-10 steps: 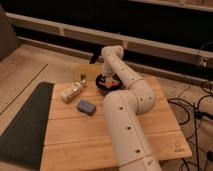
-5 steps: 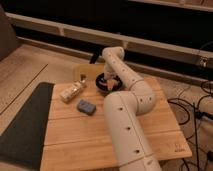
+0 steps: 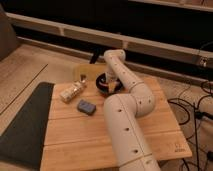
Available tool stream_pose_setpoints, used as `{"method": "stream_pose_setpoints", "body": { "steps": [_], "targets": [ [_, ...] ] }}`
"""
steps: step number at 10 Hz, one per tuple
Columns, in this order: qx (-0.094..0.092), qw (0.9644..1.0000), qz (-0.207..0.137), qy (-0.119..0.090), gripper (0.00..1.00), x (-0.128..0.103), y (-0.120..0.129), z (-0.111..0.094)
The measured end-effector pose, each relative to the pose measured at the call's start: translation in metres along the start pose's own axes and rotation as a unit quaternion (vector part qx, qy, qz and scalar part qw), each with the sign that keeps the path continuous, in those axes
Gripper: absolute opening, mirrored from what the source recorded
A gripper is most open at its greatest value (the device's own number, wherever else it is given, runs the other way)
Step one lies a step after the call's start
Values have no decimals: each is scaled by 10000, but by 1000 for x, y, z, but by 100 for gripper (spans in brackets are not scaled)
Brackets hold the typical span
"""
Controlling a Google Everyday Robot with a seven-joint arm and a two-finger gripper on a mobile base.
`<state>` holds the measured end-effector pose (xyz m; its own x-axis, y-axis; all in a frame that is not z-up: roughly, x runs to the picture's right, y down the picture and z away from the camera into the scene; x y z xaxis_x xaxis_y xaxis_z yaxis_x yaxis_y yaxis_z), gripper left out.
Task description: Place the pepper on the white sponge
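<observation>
Small lumpy orange pepper [image 3: 111,88] sits right at the tip of the end effector [image 3: 110,85], over the near rim of the dark round bowl [image 3: 100,81] at the back of the tabletop [image 3: 150,135], a light wooden slatted board. Cannot tell whether the end effector is closed on the pepper or only against it. White sponge [image 3: 86,106], a small flat pale-blue rectangular pad with rounded corners, lies on bare wood to picture-left of the end effector and nearer the camera, apart from the bowl, nothing between. Its long axis runs diagonally, far-left to near-right. Clear bottle lies just beyond the sponge, not touching it. Judgement: the move likely needs a lift clear of the bowl rim, then a short diagonal carry toward the camera and picture-left onto the pad. Only one arm, so no choice of side.
</observation>
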<state>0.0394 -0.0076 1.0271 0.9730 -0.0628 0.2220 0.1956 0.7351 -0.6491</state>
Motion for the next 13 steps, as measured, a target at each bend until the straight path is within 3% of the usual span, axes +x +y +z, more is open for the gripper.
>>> {"method": "stream_pose_setpoints", "body": {
  "steps": [3, 5, 8, 10, 13],
  "targets": [
    [-27, 10000, -46, 35, 18, 3, 0, 1],
    [56, 9999, -40, 130, 1, 7, -6, -6],
    [368, 9981, -107, 473, 0, 7, -27, -38],
    [639, 9954, -292, 645, 0, -13, -47, -71],
    [573, 9952, -561, 562, 0, -64, -50, -94]
  ]
}}
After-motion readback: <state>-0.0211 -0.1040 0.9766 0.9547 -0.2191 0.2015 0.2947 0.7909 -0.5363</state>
